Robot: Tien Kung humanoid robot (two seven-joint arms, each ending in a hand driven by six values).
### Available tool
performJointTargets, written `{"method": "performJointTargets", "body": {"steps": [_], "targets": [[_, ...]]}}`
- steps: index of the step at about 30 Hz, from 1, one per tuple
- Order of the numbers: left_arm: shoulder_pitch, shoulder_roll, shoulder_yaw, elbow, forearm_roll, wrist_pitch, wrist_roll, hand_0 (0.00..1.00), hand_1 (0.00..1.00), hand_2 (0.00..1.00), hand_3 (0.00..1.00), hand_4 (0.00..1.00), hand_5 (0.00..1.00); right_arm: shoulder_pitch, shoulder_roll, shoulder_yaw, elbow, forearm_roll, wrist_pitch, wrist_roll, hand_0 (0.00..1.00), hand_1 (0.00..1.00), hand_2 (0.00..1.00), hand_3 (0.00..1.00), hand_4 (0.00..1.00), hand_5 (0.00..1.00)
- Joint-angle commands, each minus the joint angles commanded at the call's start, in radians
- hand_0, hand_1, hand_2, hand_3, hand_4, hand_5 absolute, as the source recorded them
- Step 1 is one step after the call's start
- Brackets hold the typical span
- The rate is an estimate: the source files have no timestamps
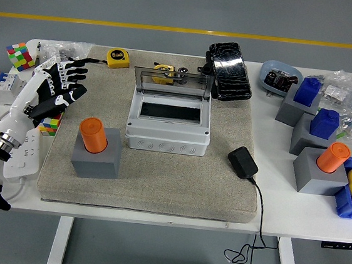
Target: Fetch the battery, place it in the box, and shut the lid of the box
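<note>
A smooth grey plastic box (168,131) with clear lid (171,84) sits on a rough cloth mat (158,180).

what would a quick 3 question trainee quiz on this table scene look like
1. True or false: the clear lid of the grey box stands open.
2. Which robot hand is in view, and does it hold anything?
3. The orange battery on the mat sits: A) inside the box, B) upright in a grey block holder, C) lying flat beside the black adapter.

Key:
1. True; the lid is tipped up at the box's far edge.
2. The left robot hand, fingers spread over the mat's left edge, holding nothing.
3. B, left of the box.
</note>
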Motion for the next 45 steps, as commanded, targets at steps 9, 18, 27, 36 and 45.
{"method": "performJointTargets", "body": {"steps": [9,18,27,36,45], "targets": [[0.023,-0.003,0.058,0.004,0.012,0.063,-0.042,0.829,0.935,0.956,0.941,0.998,0.646,-0.002,-0.001,-0.004,0.000,0.001,0.001,0.001,0.653,0.673,0.690,0.582,0.953,0.559],[0.033,0.000,0.095,0.015,0.022,0.081,-0.067,0.762,0.858,0.877,0.834,0.998,0.514,-0.003,-0.002,0.000,0.000,-0.002,0.002,0.000,0.653,0.673,0.690,0.583,0.953,0.558],[0.031,-0.013,0.157,0.055,-0.001,0.117,-0.106,0.711,0.803,0.840,0.820,0.998,0.440,-0.003,-0.001,0.000,0.000,-0.004,0.002,0.001,0.652,0.673,0.690,0.582,0.953,0.558],[0.027,-0.019,0.193,0.074,0.009,0.137,-0.126,0.699,0.797,0.833,0.815,0.998,0.458,-0.004,-0.001,-0.002,0.000,-0.004,0.002,0.001,0.653,0.673,0.690,0.582,0.953,0.558],[0.004,-0.019,0.235,0.093,0.026,0.163,-0.122,0.671,0.784,0.821,0.797,0.998,0.291,-0.003,-0.001,-0.002,0.000,-0.003,0.002,0.000,0.653,0.673,0.690,0.584,0.954,0.558]]}}
